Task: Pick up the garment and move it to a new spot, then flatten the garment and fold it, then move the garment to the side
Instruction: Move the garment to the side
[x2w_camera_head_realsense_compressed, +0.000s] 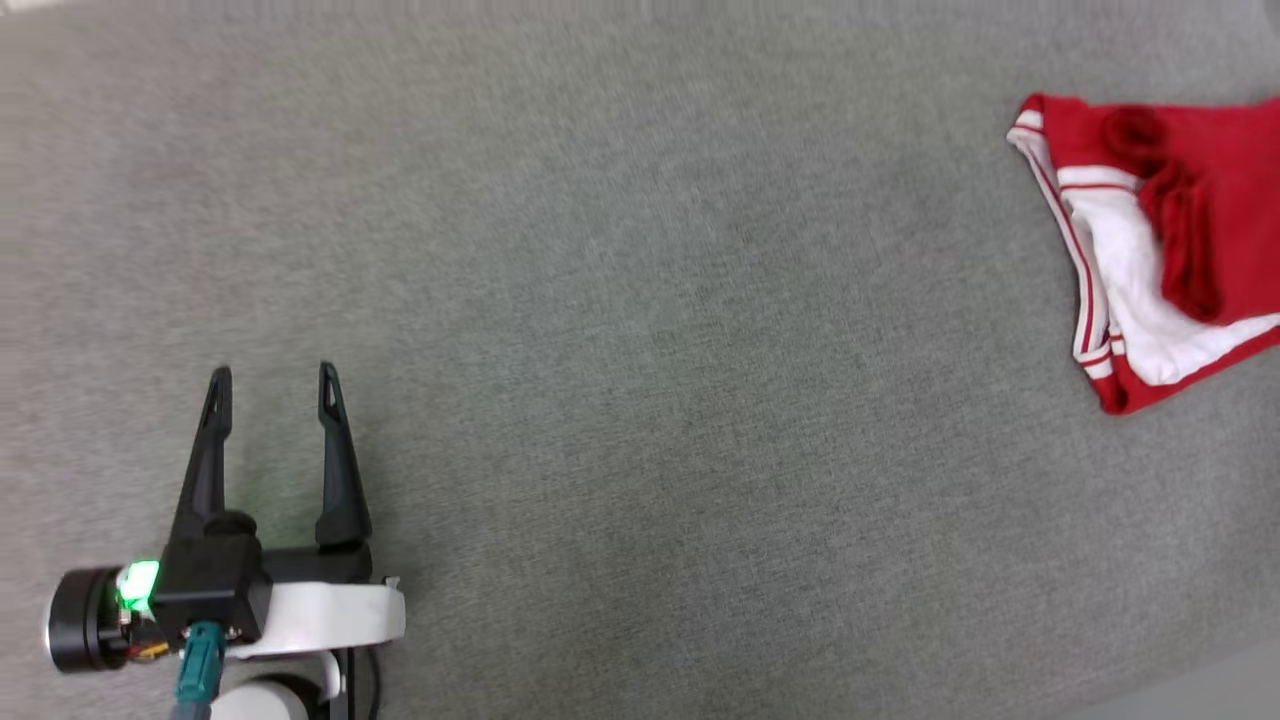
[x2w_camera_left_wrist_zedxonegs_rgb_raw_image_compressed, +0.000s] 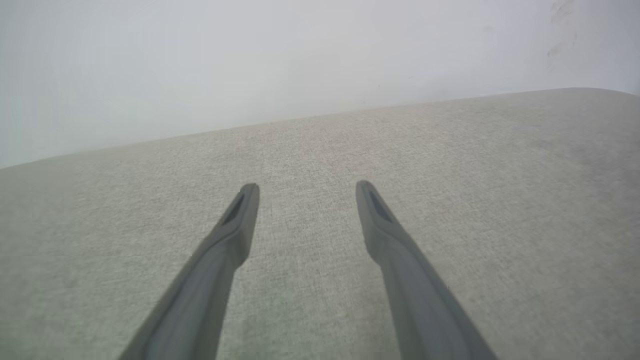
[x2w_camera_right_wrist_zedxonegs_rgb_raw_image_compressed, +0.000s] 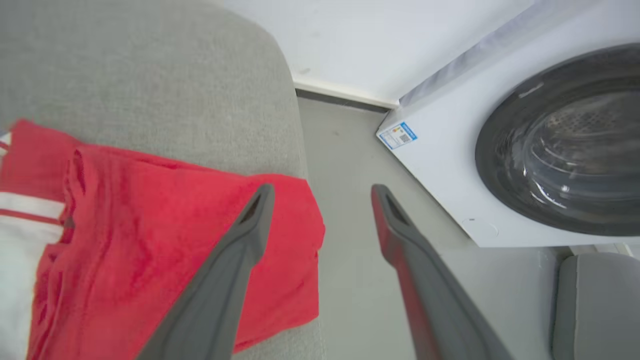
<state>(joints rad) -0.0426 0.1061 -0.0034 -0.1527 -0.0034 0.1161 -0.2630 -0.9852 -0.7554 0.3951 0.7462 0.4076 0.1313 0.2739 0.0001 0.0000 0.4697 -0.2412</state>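
Step in hand: judging by the layout, the last one, moving the garment (x2w_camera_head_realsense_compressed: 1200, 190) to the side; this red jersey-style shirt with white sleeves and red-white striped trim looks already folded.
Garment's place: upper right of the head view, cut off by the frame's right edge, lying in a compact bundle on the grey fabric-covered tabletop (x2w_camera_head_realsense_compressed: 640, 400). In the right wrist view it fills the lower left (x2w_camera_right_wrist_zedxonegs_rgb_raw_image_compressed: 150, 225), and its red corner reaches the tabletop's rounded edge and may hang slightly over it.
Next move: probably lifting the right tool (x2w_camera_right_wrist_zedxonegs_rgb_raw_image_compressed: 322, 195) straight away so neither finger drags the cloth; if the corner does overhang, a nudge inward would be safer.
Right tool state: fingers spread wide, with nothing between them.
Right arm pose: aimed down past the tabletop's edge. One finger crosses the red cloth and the other stands over the pale floor (x2w_camera_right_wrist_zedxonegs_rgb_raw_image_compressed: 345, 150), beside a white front-loading washing machine (x2w_camera_right_wrist_zedxonegs_rgb_raw_image_compressed: 450, 165).
Left tool state: fingers parted (x2w_camera_head_realsense_compressed: 273, 385), gripping nothing.
Left arm pose: lower left of the head view, fingers pointing up the frame over bare tabletop, well apart from the garment; its own wrist view (x2w_camera_left_wrist_zedxonegs_rgb_raw_image_compressed: 306, 192) shows plain grey fabric ahead.
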